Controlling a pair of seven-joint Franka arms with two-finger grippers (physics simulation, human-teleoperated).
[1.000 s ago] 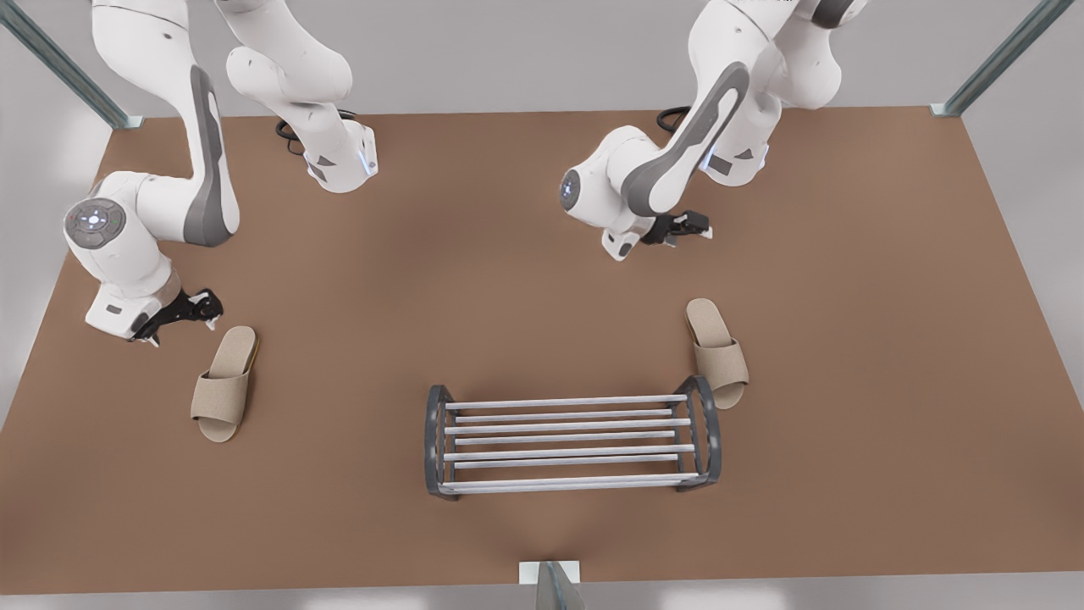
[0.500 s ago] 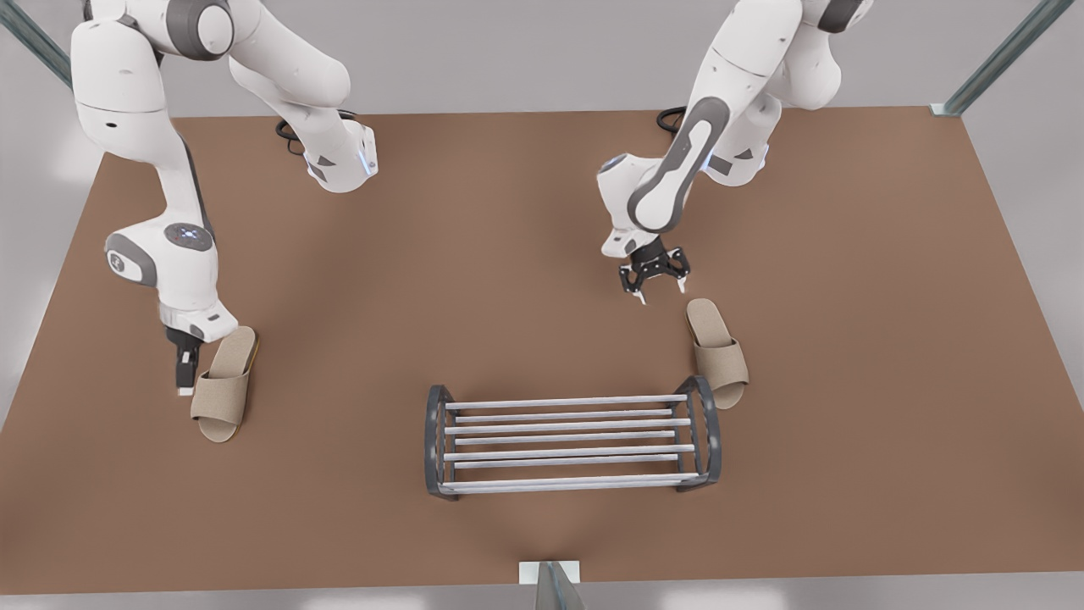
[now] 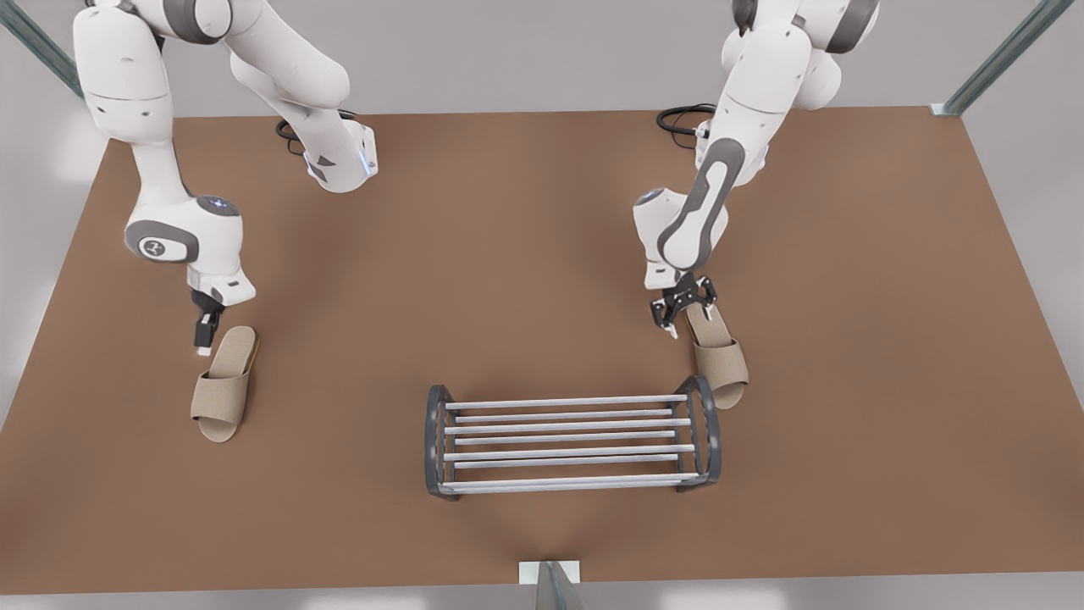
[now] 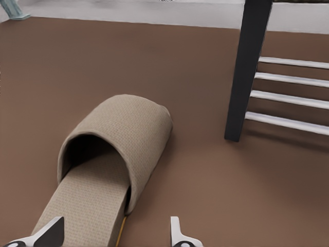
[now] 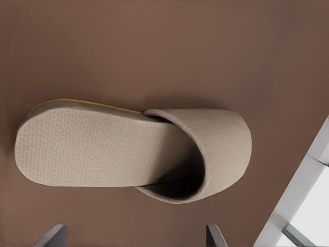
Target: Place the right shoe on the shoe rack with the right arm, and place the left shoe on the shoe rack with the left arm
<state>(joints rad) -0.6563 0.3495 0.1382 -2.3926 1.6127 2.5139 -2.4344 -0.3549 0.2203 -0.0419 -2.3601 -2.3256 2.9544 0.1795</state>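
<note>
The left shoe (image 3: 720, 352), a beige slipper, lies on the brown table beside the shoe rack (image 3: 563, 454) at the front view's right. My left gripper (image 3: 669, 326) hovers open at its heel. In the left wrist view the slipper (image 4: 123, 139) points away from the gripper (image 4: 114, 234), with the rack's dark end frame (image 4: 249, 72) close by. The right shoe (image 3: 222, 390) lies at the front view's left. My right gripper (image 3: 203, 343) hangs open just beside its heel. The right wrist view looks down on this slipper (image 5: 128, 149), lying crosswise off the gripper (image 5: 133, 236).
The rack of silver bars stands near the table's front middle, its end frame (image 3: 710, 428) almost touching the left shoe's toe. Both arm bases (image 3: 339, 161) sit at the back edge with black cables. Metal posts (image 3: 999, 59) stand at the back corners.
Both arms swung down toward the slippers. The left gripper travelled forward to the left shoe's heel. The right gripper dropped beside the right shoe, then drew back to its heel.
</note>
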